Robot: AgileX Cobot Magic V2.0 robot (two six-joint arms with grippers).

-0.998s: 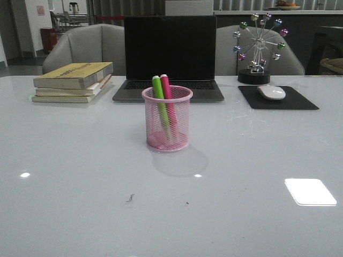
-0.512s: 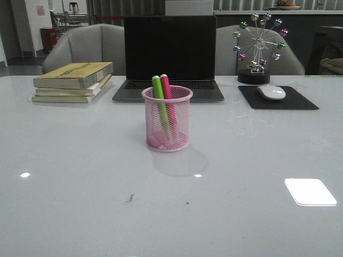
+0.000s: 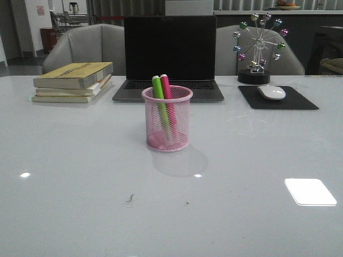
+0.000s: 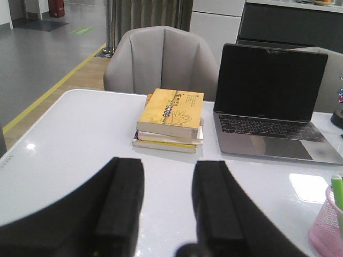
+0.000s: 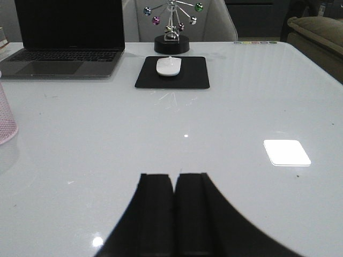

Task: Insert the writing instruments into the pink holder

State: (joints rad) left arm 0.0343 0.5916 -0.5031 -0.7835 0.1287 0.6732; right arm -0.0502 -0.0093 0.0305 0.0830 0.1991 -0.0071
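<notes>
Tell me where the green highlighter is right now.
In the front view, the green highlighter stands tilted inside the pink holder at the table's centre, left of the pink highlighter, in front of the laptop.

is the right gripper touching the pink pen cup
Apart. The right wrist view shows bare table between the right gripper and the pink pen cup at the frame edge.

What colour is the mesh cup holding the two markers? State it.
Pink: the round wire-mesh pen cup shows best in the front view.
</notes>
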